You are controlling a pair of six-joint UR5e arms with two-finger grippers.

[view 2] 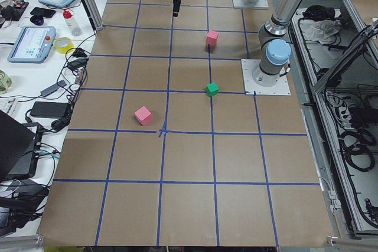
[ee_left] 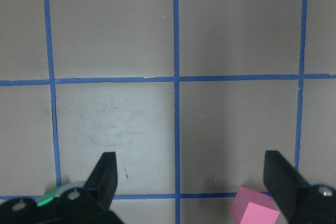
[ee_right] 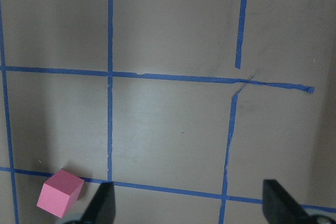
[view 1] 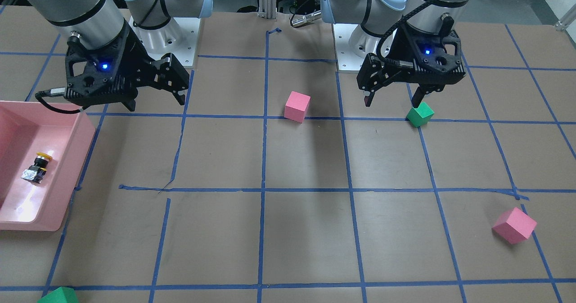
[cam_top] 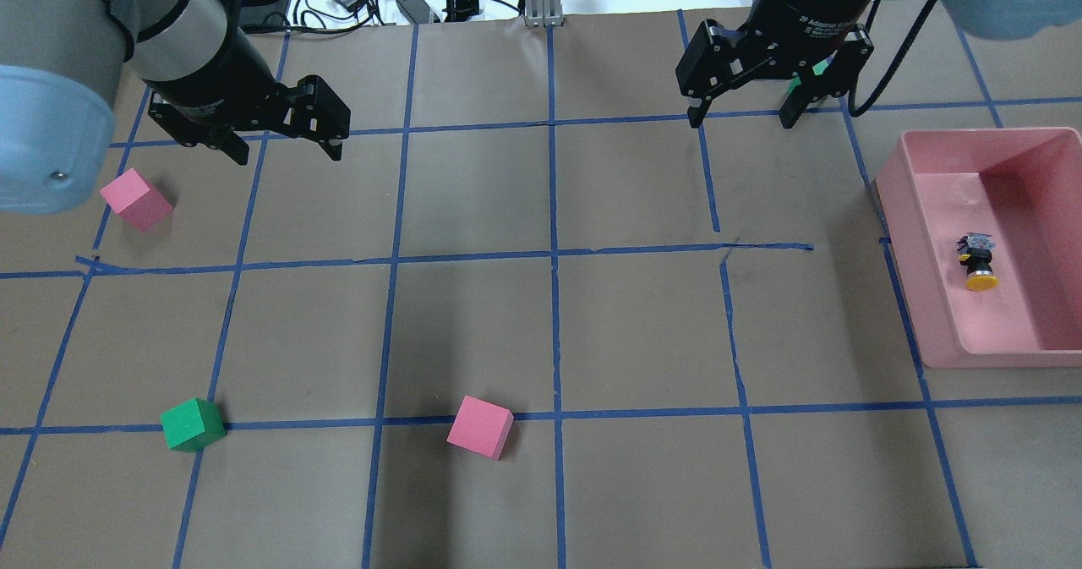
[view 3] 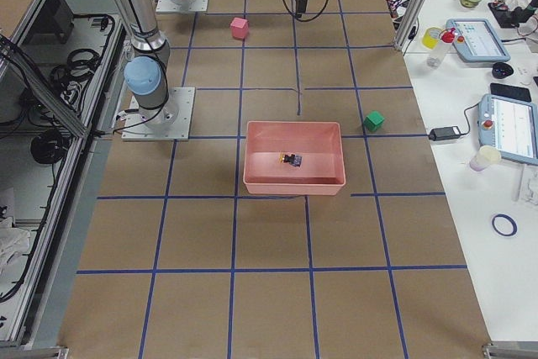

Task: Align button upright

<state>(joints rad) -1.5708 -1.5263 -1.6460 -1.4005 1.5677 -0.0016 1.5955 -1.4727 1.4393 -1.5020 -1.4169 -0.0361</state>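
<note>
Inside shallow pink plastic tray (cam_top: 913, 256), on its floor: small yellow-capped, black-bodied push-button (cam_top: 979, 263), lying on its side. Above brown paper-covered table (cam_top: 473, 332): left gripper (cam_top: 287, 153) and right gripper (cam_top: 742, 121), jaws spread wide, empty.

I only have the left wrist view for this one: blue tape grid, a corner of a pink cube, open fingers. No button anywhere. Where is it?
Observer: The button is inside the pink tray, on the robot's right side of the table.
Operator: Is it standing upright?
Observer: No. It lies on its side on the tray floor, with the yellow cap pointing toward the robot.
Operator: Is anything gripping it?
Observer: No. The right gripper is open and hangs above the tape grid, not over the tray.
</note>
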